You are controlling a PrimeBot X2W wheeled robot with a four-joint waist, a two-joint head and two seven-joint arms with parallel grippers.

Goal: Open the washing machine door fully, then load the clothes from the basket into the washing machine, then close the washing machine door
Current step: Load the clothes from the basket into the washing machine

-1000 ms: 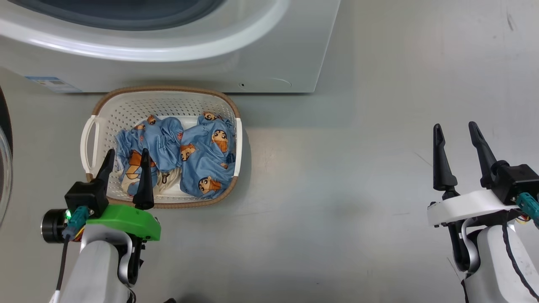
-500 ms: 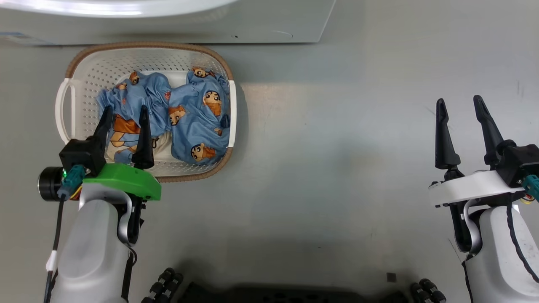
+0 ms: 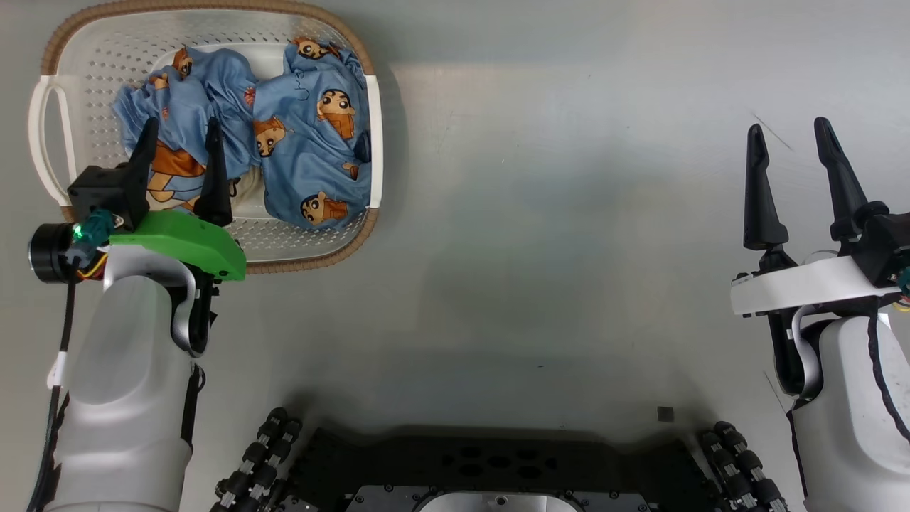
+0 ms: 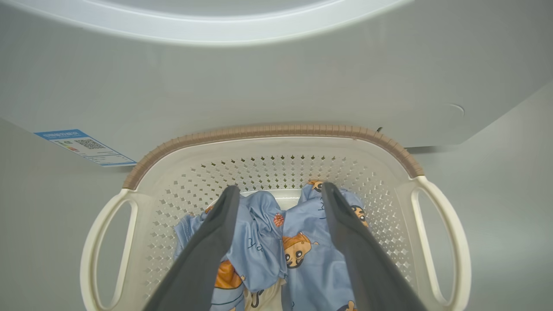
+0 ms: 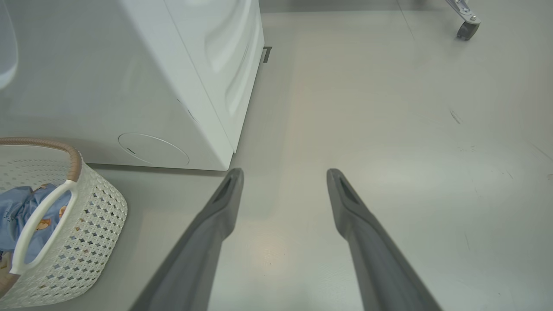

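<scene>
At upper left of the head view, cream perforated basket (image 3: 92, 57) on the grey floor (image 3: 540, 213), holding crumpled light blue cartoon-print clothes (image 3: 306, 149) with a bit of cream cloth. Over its near-left part, left gripper (image 3: 180, 124), fingers spread wide, gripping nothing; contact with the fabric impossible to tell. Just behind the basket, white washing machine (image 4: 276, 86) with a blue QR sticker (image 4: 84, 146). Far right, right gripper (image 3: 789, 128), spread wide and empty over bare floor, well apart from the basket.

Showing a glossy grey floor (image 3: 540, 235), lightly scuffed; catching a caster wheel (image 5: 466, 28) at the right wrist view's upper right.
</scene>
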